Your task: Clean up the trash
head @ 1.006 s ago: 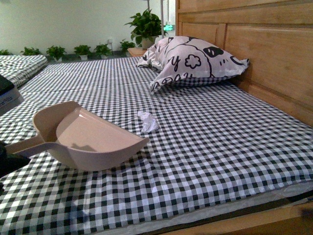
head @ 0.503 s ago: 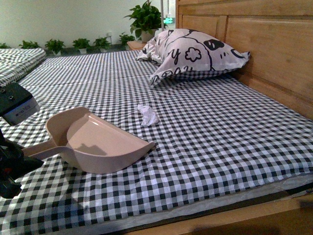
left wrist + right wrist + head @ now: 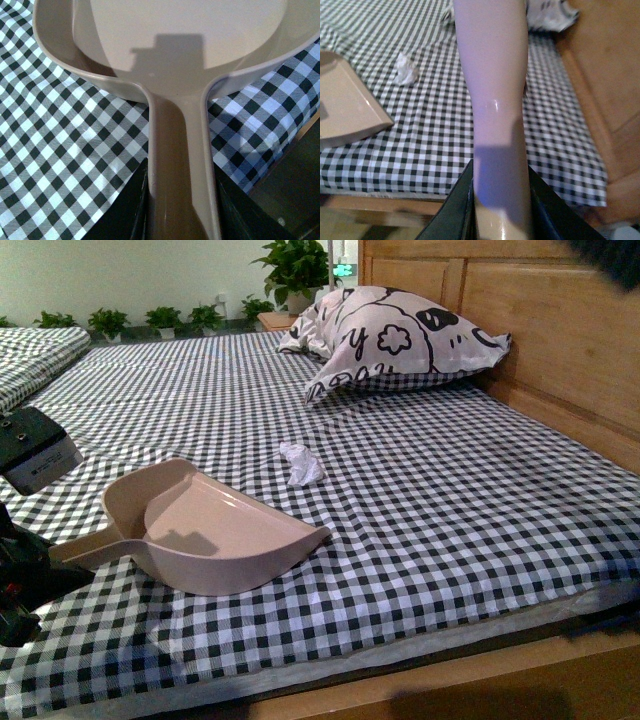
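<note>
well, left gripper (image 3: 182,210) holds the dustpan (image 3: 225,535), right gripper (image 3: 500,210) a handle (image 3: 495,90).

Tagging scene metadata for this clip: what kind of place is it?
Probably a bedroom, or a staged one: a large checked bed, a wooden headboard and a printed pillow. Potted plants line the far wall.
</note>
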`<state>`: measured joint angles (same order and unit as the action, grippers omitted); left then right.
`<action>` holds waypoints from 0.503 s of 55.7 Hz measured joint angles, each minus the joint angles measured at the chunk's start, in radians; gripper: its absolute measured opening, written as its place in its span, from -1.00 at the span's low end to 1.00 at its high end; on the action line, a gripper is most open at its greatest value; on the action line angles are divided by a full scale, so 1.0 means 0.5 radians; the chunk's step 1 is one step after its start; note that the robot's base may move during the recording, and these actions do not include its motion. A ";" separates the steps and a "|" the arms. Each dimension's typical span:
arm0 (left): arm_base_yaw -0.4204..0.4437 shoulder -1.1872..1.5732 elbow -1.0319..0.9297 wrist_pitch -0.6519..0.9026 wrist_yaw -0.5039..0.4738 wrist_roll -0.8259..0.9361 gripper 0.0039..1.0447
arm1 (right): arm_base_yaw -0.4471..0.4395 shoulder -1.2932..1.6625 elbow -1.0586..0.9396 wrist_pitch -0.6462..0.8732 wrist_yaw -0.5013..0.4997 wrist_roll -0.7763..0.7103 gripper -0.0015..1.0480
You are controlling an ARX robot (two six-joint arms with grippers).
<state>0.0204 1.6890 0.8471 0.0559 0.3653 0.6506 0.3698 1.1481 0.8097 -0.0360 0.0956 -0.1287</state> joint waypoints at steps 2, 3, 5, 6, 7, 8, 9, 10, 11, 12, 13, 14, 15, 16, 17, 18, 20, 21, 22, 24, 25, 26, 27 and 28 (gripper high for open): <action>0.000 0.000 0.000 0.000 -0.002 0.000 -0.47 | -0.004 0.171 0.108 0.010 -0.034 -0.013 -0.60; 0.000 0.000 0.000 -0.001 -0.002 0.000 -0.47 | -0.007 0.295 0.188 0.002 -0.061 -0.014 -0.60; 0.000 0.000 0.000 -0.001 0.000 0.000 -0.47 | -0.020 0.472 0.295 -0.004 -0.094 -0.022 -0.60; 0.000 0.000 0.000 -0.001 0.000 0.000 -0.47 | -0.020 0.581 0.363 -0.008 -0.081 -0.034 -0.60; 0.000 0.000 0.000 -0.001 -0.001 0.000 -0.47 | -0.019 0.685 0.433 -0.021 -0.082 -0.039 -0.60; 0.000 0.000 0.000 -0.001 -0.001 0.000 -0.47 | -0.019 0.737 0.472 -0.032 -0.090 -0.040 -0.60; 0.000 0.000 0.000 -0.002 0.001 0.000 -0.47 | -0.018 0.835 0.551 -0.061 -0.110 -0.041 -0.60; 0.000 0.000 0.000 -0.002 0.002 0.000 -0.47 | -0.018 0.883 0.594 -0.076 -0.119 -0.042 -0.60; 0.000 0.000 0.000 -0.002 0.002 0.000 -0.47 | -0.014 0.976 0.679 -0.105 -0.126 -0.045 -0.60; 0.000 0.000 0.000 -0.002 0.002 0.000 -0.47 | -0.011 1.023 0.723 -0.117 -0.125 -0.051 -0.60; 0.000 0.000 0.000 -0.002 0.002 0.000 -0.47 | -0.003 1.113 0.809 -0.143 -0.125 -0.053 -0.60; 0.000 0.000 0.000 -0.002 0.002 0.000 -0.47 | 0.001 1.160 0.854 -0.156 -0.125 -0.052 -0.60; 0.000 0.000 0.000 -0.002 0.002 0.000 -0.47 | 0.008 1.245 0.941 -0.188 -0.126 -0.052 -0.60; 0.000 0.000 0.000 -0.002 0.002 0.000 -0.47 | 0.013 1.288 0.983 -0.204 -0.127 -0.052 -0.60; 0.000 0.000 0.000 -0.002 0.002 0.000 -0.47 | 0.018 1.366 1.066 -0.233 -0.127 -0.054 -0.60; 0.000 0.000 0.000 -0.002 0.002 0.000 -0.47 | 0.023 1.408 1.109 -0.246 -0.125 -0.055 -0.60; 0.000 0.000 0.000 -0.002 0.002 0.000 -0.47 | 0.034 1.521 1.224 -0.283 -0.114 -0.064 -0.60; 0.000 0.000 0.000 -0.002 0.002 0.000 -0.47 | 0.043 1.593 1.295 -0.307 -0.106 -0.070 -0.60; 0.000 0.000 0.000 -0.002 0.002 0.000 -0.47 | 0.047 1.628 1.333 -0.320 -0.101 -0.072 -0.60; 0.000 0.000 0.000 -0.002 0.002 0.000 -0.47 | 0.057 1.726 1.431 -0.356 -0.097 -0.088 -0.60; 0.000 0.000 0.000 -0.002 0.002 0.000 -0.47 | 0.061 1.756 1.463 -0.366 -0.094 -0.091 -0.60; 0.000 0.000 0.000 -0.002 0.002 0.000 -0.47 | 0.068 1.814 1.524 -0.391 -0.082 -0.098 -0.60; 0.000 0.000 0.000 -0.002 0.002 0.000 -0.47 | 0.071 1.843 1.554 -0.402 -0.072 -0.100 -0.60; 0.000 0.000 0.000 -0.002 0.002 0.000 -0.47 | 0.079 1.897 1.613 -0.425 -0.060 -0.102 -0.60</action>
<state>0.0204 1.6890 0.8471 0.0547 0.3664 0.6506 0.4091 2.0964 1.6161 -0.2485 0.0654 -0.1799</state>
